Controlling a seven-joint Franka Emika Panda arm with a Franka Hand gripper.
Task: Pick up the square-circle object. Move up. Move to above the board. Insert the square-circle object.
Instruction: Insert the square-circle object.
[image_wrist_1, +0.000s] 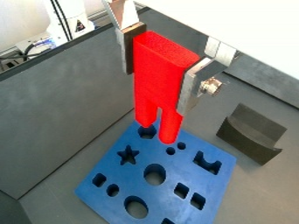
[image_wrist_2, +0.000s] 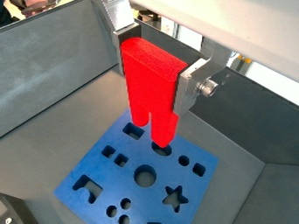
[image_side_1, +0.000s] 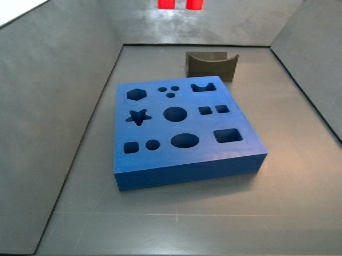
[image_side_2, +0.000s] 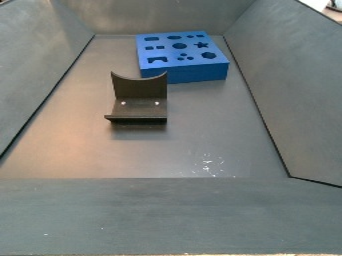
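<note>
My gripper is shut on the square-circle object, a bright red tall block with two prongs pointing down. In both wrist views the silver fingers clamp its upper solid part. The board, a thick blue block with star, round and square holes, lies on the floor below it. In a side view only the red prong tips show at the frame's top, well above the board and apart from it. The board sits at the far end of the bin; neither the gripper nor the red object shows there.
A dark olive curved holder stands on the floor just beyond the board, also seen in a wrist view and a side view. Grey sloped walls ring the floor.
</note>
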